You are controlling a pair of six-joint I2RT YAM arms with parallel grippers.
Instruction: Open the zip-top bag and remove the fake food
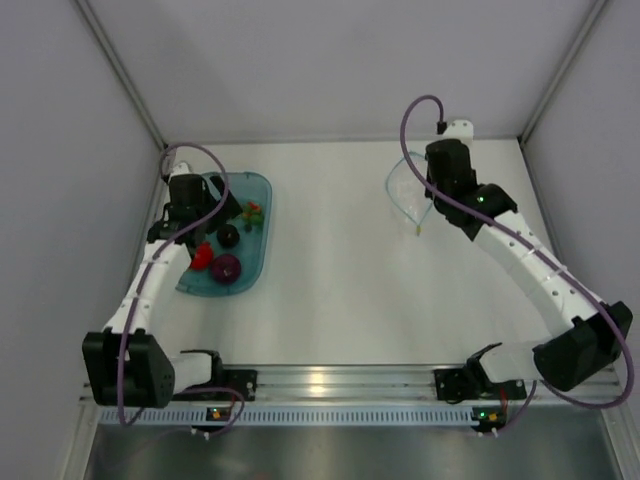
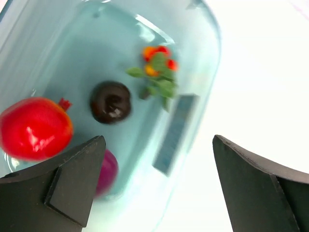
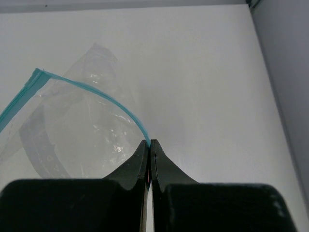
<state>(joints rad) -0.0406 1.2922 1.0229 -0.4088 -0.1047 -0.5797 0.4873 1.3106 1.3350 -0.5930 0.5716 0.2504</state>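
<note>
Being pinched at its light blue zip strip, the zip-top bag (image 3: pixel 87 130) is held by the right gripper (image 3: pixel 149 145), whose two fingers are pressed flat together on the strip. From the pinch the strip is bowed away in a long arc to a folded corner, and the clear, crinkled film is spread below it. Whether the film is resting on the table (image 1: pixel 330 280) cannot be told. The bag is found well apart from the teal tub (image 1: pixel 258 185), across the table towards its far right part. The fake food is gathered inside the tub: a red pomegranate-like piece (image 2: pixel 34 128) against one wall, a dark purple-black piece (image 2: pixel 111 101) just beside it, a magenta piece (image 2: pixel 107 171) partly hidden behind a finger, and a green sprig with orange and red bits (image 2: pixel 157 72) further along. A blurred bluish rectangle (image 2: pixel 174 133) is seen on the tub's side wall near the sprig. The left gripper (image 2: pixel 157 142) is poised directly over the tub with its fingers spread wide and nothing between them. The left arm is reached forward over the tub's far part. The right arm is stretched far out from the tub's side, bent at the elbow, its wrist turned towards the far wall.
</note>
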